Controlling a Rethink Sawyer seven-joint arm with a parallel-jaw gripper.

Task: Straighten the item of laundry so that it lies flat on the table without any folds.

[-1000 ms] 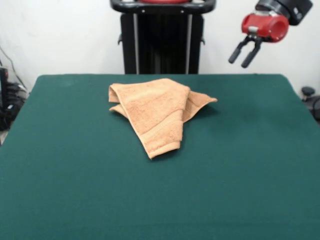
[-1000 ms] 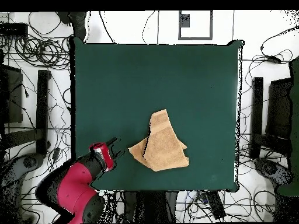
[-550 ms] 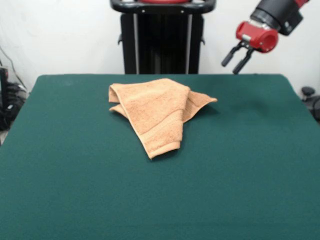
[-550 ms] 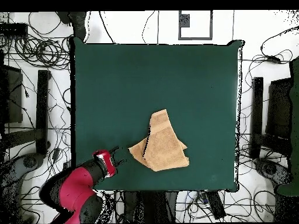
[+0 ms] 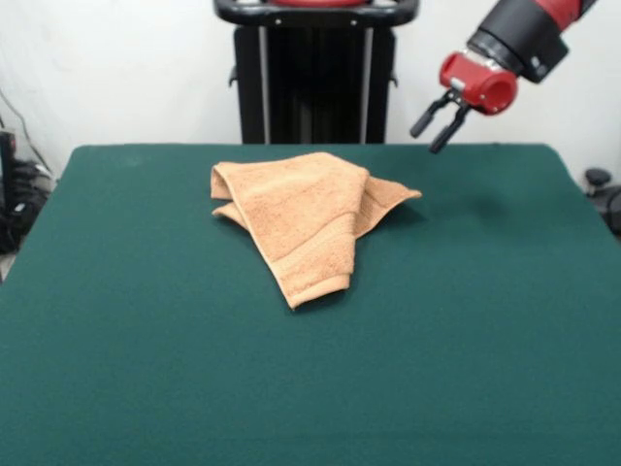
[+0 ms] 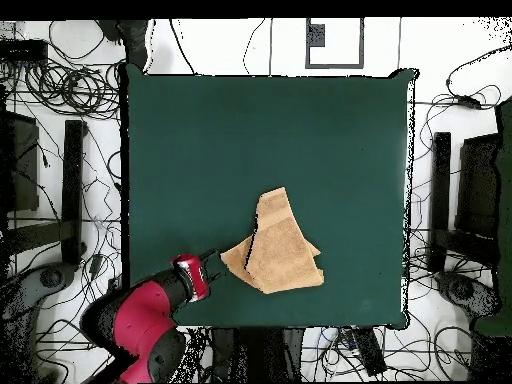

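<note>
The small orange-tan terry towel (image 5: 309, 216) lies folded over itself toward the dark green felt table's (image 5: 146, 369) far side, soft and light, best pinched at its protruding corner, while the empty red-and-black gripper (image 5: 434, 124) hangs above, fingers apart.

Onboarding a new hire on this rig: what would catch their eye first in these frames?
First, the crumpled light orange-tan terry towel, folded over itself in layers, a little toward the far side of the big dark green felt table. Next, the red and black gripper, open and empty, hanging in the air above the table's far edge, clear of the towel's pointed corner. From overhead, tangled cables ring the table.
</note>
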